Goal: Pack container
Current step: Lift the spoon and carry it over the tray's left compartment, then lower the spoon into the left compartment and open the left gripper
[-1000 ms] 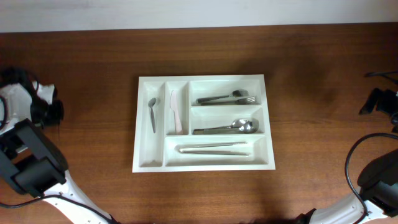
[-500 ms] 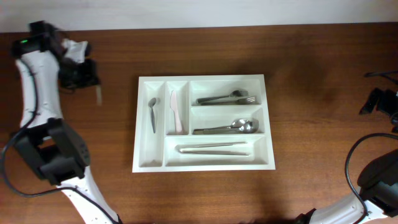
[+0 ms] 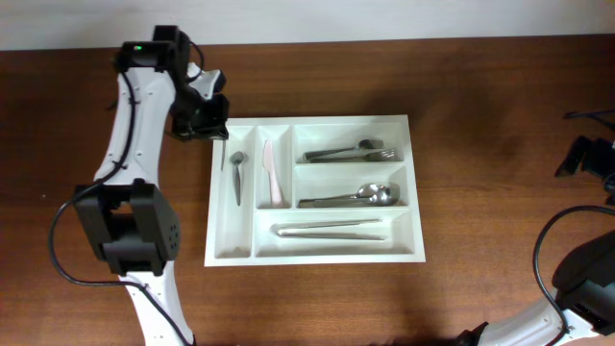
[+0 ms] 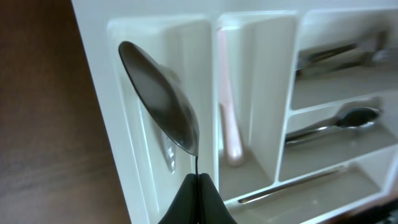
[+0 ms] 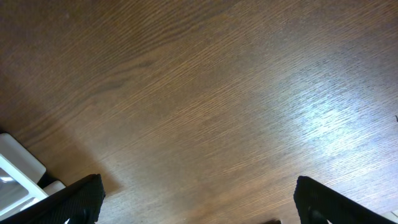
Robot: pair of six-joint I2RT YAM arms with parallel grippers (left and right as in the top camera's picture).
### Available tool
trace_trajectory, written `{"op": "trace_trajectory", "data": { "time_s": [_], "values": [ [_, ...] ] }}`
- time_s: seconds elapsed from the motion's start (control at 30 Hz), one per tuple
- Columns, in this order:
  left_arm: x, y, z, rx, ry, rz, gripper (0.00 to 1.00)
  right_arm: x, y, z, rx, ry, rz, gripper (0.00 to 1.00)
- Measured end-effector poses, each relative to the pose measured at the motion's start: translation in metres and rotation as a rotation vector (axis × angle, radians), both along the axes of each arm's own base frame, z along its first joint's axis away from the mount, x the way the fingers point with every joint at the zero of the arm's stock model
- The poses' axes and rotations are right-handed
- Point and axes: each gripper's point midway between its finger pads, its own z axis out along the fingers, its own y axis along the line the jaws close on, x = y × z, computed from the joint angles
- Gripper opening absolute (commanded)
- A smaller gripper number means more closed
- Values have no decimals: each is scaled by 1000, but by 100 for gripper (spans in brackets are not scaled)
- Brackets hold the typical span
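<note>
The white cutlery tray (image 3: 312, 122) lies mid-table. My left gripper (image 3: 205, 120) is at the tray's top-left corner, shut on the handle of a metal spoon (image 3: 224, 154). In the left wrist view the fingers (image 4: 198, 186) pinch the thin handle, and the spoon's bowl (image 4: 161, 106) hangs over the leftmost narrow compartment (image 4: 146, 74). Another spoon (image 3: 235, 175) lies in that compartment. My right gripper (image 5: 199, 199) is open and empty over bare table at the far right.
The tray also holds a pale knife (image 3: 272, 173), forks (image 3: 351, 152), large spoons (image 3: 351, 197) and a long utensil (image 3: 332, 230) in the front compartment. The right arm (image 3: 586, 159) sits at the table's right edge.
My left arm has swung from the table's far left to the tray's top-left corner, carrying the spoon. The right arm has not moved.
</note>
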Motion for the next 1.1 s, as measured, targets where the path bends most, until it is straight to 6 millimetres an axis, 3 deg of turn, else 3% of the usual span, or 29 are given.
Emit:
{"op": "trace_trajectory", "data": {
  "time_s": [0.57,0.63,0.77,0.87,1.1],
  "values": [
    [-18,1,-5,119,76,25,10,0,0,0,0,0,-1,99],
    [-19,1,-5,119,82,26,21,0,0,0,0,0,-1,99],
    [-21,2,-5,125,90,30,60,0,0,0,0,0,-1,99],
    [-21,3,-6,131,89,32,98,0,0,0,0,0,-1,99],
    [-14,13,-6,159,64,50,99,0,0,0,0,0,-1,99]
  ]
}}
